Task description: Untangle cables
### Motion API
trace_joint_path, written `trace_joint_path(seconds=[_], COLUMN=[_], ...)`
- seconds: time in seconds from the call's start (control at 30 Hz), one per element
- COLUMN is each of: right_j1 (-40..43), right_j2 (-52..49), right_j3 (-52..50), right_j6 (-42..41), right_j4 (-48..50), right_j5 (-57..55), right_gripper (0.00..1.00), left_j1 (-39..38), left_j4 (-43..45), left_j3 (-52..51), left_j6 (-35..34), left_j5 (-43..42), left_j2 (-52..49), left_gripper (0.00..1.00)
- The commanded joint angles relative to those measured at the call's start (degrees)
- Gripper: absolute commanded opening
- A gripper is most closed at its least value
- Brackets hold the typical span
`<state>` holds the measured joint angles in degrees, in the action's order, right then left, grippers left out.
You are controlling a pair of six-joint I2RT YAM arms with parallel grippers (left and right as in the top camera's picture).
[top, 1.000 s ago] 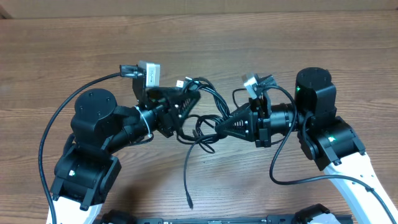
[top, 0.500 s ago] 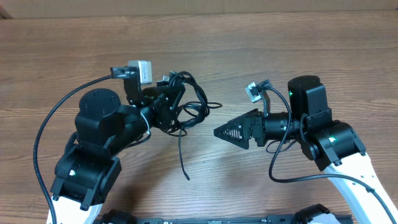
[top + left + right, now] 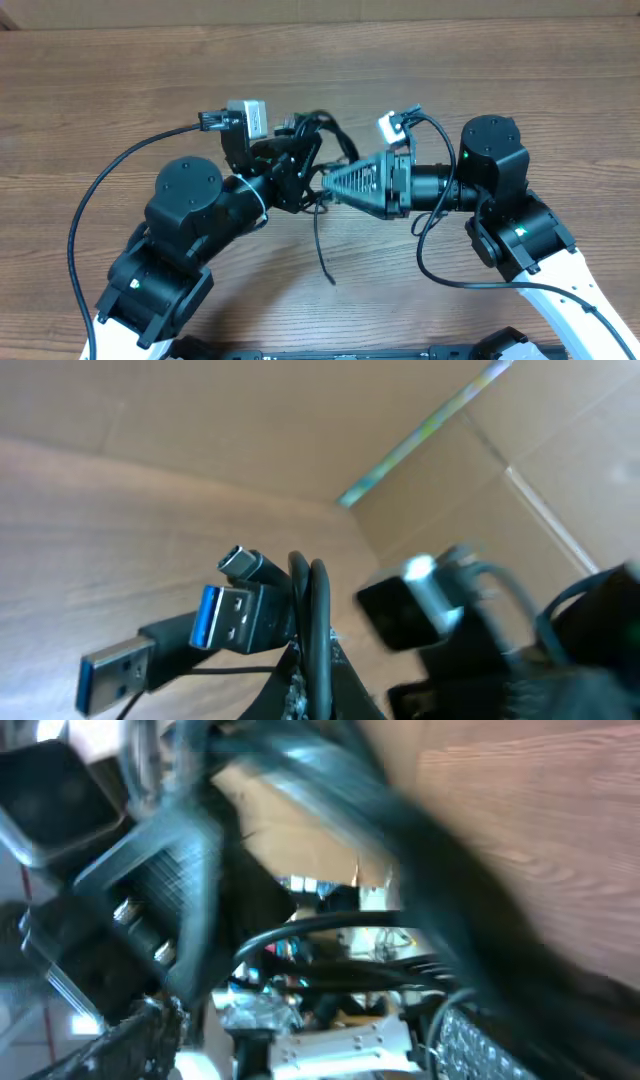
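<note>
Thin black cables (image 3: 322,135) bunched in tangled loops; 1 loose strand (image 3: 320,245) trails downward; 2 blue-tongued USB plugs (image 3: 232,615) jut sideways.

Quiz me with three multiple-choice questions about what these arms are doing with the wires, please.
1. The loose strand trails from the cables toward which edge of the table?
A. the far edge
B. the left edge
C. the edge nearest the robot

2. The USB plugs are what colour inside?
A. blue
B. red
C. yellow

3. The left gripper is:
A. wide open and empty
B. shut on the cables
C. out of sight

Answers:
1 C: overhead, it runs back between the two arms.
2 A: the left wrist view shows blue tongues.
3 B: that view shows cables pinched in it.
</note>
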<state>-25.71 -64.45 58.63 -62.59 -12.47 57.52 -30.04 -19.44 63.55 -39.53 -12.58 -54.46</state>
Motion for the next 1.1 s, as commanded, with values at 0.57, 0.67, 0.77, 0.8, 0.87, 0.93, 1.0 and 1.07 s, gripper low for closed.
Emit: trace_joint_path(seconds=[0.57,0.67,0.77,0.8,0.87,0.93,1.0,1.07], right_j1=[-3.9,-3.8,-3.8,-3.8,-3.8,-3.8,-3.8,-3.8], right_j2=[0.3,0.3,0.4,0.4,0.4,0.4,0.4,0.4], right_j3=[0.6,0.6,0.6,0.6,0.6,0.6,0.6,0.6], right_j6=[-20.8,-18.2,-11.1,-8.4,-2.6,1.9,8.2,12.0], right_j4=[5.5,3.9,3.8,3.8,3.8,3.8,3.8,3.9], right_j5=[-12.0,-11.8,-9.0,-7.5,-3.6,-0.5,4.4,7.8], right_gripper=[0.18,0.04,0.04,0.04,0.04,0.04,0.04,0.04], left_j1=[-6.1,-6.0,-5.9,-5.9,-5.9,-5.9,-5.3,-3.6], left_j4=[10.8,13.0,11.4,10.4,8.5,7.5,6.5,5.8], left_j3=[0.8,0.8,0.8,0.8,0.8,0.8,0.8,0.8], left_j6=[-0.7,1.9,2.3,2.2,2.0,2.0,2.0,1.8], left_j5=[3.3,4.2,10.6,12.4,18.0,22.6,27.5,27.8], left_j2=[-3.0,-2.8,-2.8,-2.8,-2.7,-2.6,-1.9,-1.5], left_gripper=[0.04,0.04,0.04,0.04,0.04,0.04,0.04,0.04])
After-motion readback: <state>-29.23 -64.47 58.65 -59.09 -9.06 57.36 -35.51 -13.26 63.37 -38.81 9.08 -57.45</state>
